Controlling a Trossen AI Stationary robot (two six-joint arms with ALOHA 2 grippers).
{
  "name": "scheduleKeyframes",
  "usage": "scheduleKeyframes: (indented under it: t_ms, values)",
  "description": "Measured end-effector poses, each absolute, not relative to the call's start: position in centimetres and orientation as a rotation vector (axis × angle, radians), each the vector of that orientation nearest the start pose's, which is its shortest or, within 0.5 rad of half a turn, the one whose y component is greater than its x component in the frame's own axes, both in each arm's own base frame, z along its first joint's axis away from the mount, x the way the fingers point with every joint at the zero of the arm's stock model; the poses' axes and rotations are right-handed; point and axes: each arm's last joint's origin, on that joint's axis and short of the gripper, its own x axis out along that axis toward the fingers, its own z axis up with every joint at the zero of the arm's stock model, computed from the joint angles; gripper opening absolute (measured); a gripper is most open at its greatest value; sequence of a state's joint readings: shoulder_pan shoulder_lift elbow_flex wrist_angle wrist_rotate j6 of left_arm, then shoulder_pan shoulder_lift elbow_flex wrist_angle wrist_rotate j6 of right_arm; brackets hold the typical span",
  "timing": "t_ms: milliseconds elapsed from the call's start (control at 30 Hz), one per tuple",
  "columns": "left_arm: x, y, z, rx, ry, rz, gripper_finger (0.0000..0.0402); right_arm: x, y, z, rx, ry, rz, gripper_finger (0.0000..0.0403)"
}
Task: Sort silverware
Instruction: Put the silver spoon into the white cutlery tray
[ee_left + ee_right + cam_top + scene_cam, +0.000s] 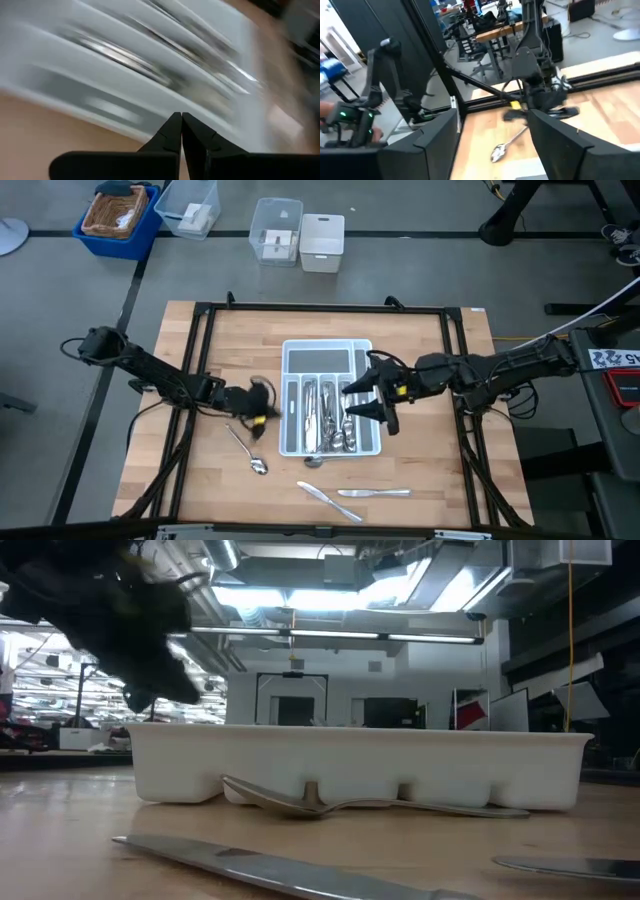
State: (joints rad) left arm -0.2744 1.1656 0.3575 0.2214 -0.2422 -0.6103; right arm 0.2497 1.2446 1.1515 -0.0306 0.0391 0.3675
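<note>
You have the left gripper (pixel 268 412) just beside the left wall of the white tray (pixel 330 350), above the table (pixel 440 480), with its jaws closed on nothing; the left wrist view shows the two fingertips (pixel 175 131) pressed together and pointing at the tray's slots. Your right gripper (pixel 366 397) hangs over the right half of the tray with its jaws spread wide and nothing between them. Several pieces of silverware (pixel 330 420) already lie in the tray's long slots, directly below and beside the right jaws. Loose pieces remain on the table: a spoon (pixel 246 450) lies just in front of the left gripper, apart from its jaws; a second spoon (pixel 330 803) lies against the tray's front wall; two knives (pixel 352 494) lie near the front edge, well apart from both grippers.
</note>
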Motion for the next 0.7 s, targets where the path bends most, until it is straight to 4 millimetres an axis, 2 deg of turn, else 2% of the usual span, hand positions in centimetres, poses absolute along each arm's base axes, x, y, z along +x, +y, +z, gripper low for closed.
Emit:
scheduleKeyframes:
  t_ms: [133,300,433,700]
  values:
    - [19.5,-7.5,15.7,-0.482,0.709,-0.298,0.0004,27.2,6.9,37.6,0.4,0.196,0.19,0.0248]
    - [18.0,-10.0,15.5,-0.396,0.804,-0.555,0.0004,27.1,6.8,37.0,0.439,0.259,0.168,0.0248]
    - [16.9,-10.8,14.8,-0.304,0.882,-0.597,0.0004,27.1,6.8,36.8,0.461,0.285,0.153,0.0248]
    - [16.1,-10.0,13.6,-0.226,0.995,-0.37,0.0004,27.0,6.8,36.7,0.461,0.294,0.149,0.0248]
